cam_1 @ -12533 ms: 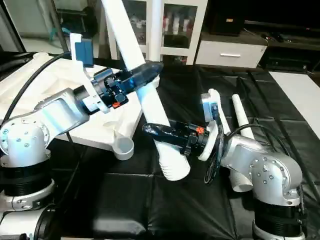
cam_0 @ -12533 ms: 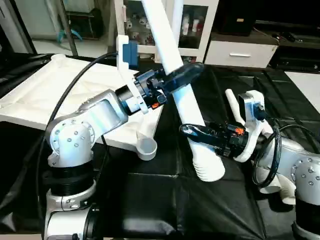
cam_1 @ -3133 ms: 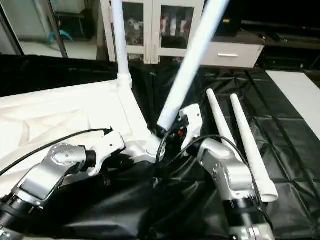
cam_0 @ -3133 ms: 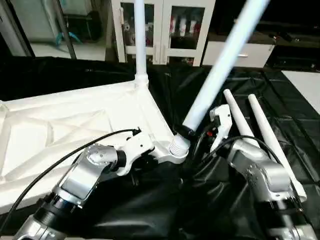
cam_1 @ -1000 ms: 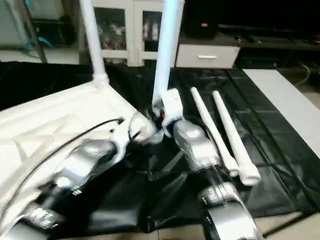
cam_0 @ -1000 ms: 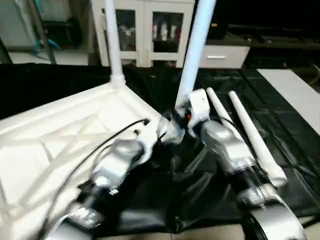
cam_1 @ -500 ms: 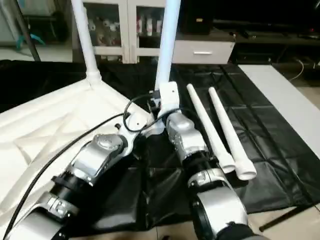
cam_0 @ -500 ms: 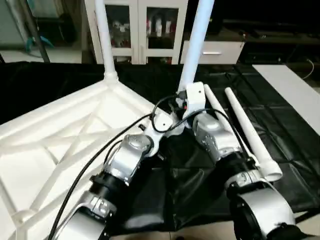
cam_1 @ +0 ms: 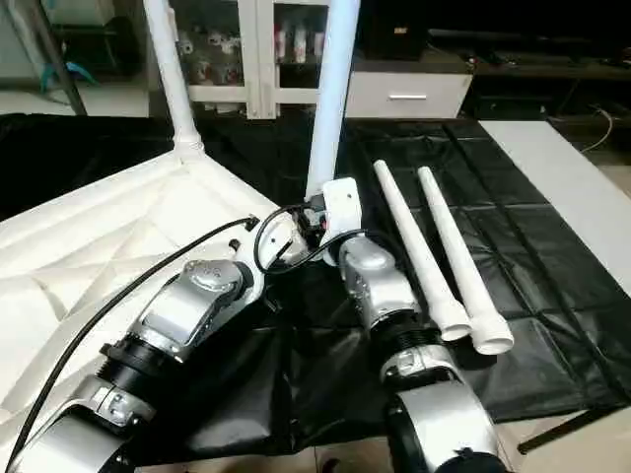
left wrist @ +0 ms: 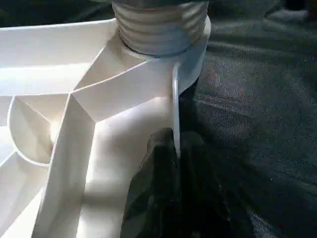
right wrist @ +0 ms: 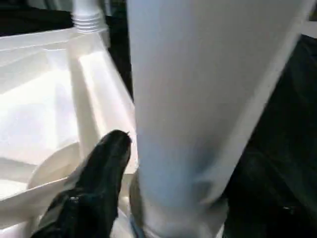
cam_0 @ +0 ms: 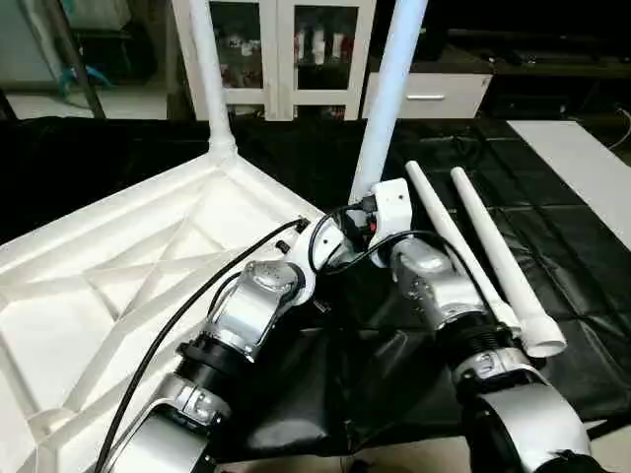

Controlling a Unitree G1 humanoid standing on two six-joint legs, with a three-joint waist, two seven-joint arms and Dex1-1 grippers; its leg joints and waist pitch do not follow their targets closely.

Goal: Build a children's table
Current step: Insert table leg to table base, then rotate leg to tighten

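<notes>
The white tabletop (cam_0: 118,286) lies underside up on the left, its X-ribs showing. One tube leg (cam_0: 207,69) stands upright in the far corner socket. A second leg (cam_0: 389,89) rises from the near right corner, its threaded end (left wrist: 158,27) seated in the socket (left wrist: 194,54). My left gripper (left wrist: 174,144) is shut on the tabletop's thin rim just below that socket. My right gripper (right wrist: 185,158) is shut on this leg's lower part, with one black finger (right wrist: 101,178) beside the tube. Two loose legs (cam_0: 458,246) (cam_0: 505,261) lie side by side on the cloth at the right.
A wrinkled black cloth (cam_0: 562,207) covers the work table. At the back stand a white cabinet with glass doors (cam_0: 296,39) and a low white drawer unit (cam_0: 434,99). A black cable (cam_0: 187,315) loops over my left forearm. Pale bare floor (cam_0: 587,163) shows at the far right.
Earlier both grippers held the leg above the cloth. It now stands in the corner socket, swung from a strong lean to almost upright. My left gripper moved onto the rim. The camera has shifted.
</notes>
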